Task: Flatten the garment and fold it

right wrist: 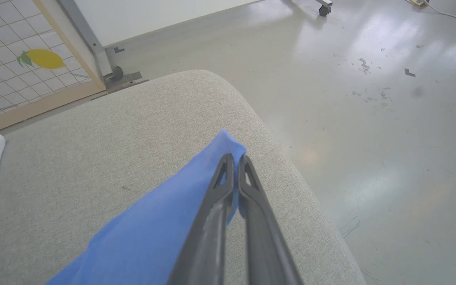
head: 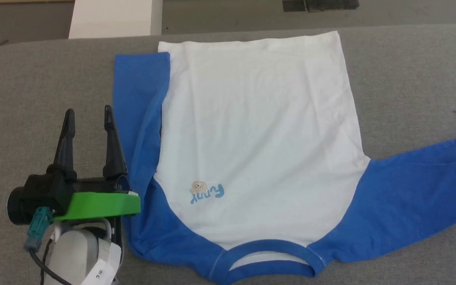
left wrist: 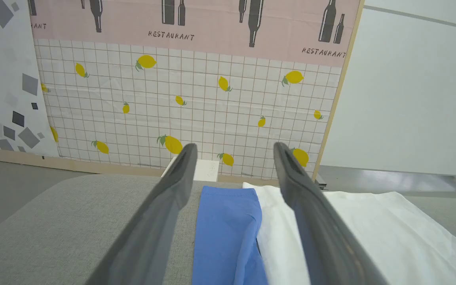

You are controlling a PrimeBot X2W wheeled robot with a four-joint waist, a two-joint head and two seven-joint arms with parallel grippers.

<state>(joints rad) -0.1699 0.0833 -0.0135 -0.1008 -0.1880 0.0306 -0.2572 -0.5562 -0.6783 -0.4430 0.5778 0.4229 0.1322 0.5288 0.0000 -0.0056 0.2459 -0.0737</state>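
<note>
One sleeve folded in, one to go.

The shirt (head: 259,130) lies flat on the grey padded table (head: 22,87), collar toward the robot. The right pincer (right wrist: 236,158) is pressed together on the tip of the outstretched sleeve (right wrist: 152,233), lifting it near the table's corner, probably so it can be carried across the white body. The left pincer (head: 88,111) stands spread and empty just beside the folded sleeve (head: 137,99), which lies along the shirt's edge. It is likely waiting there to steady that side should the cloth drag.
</note>
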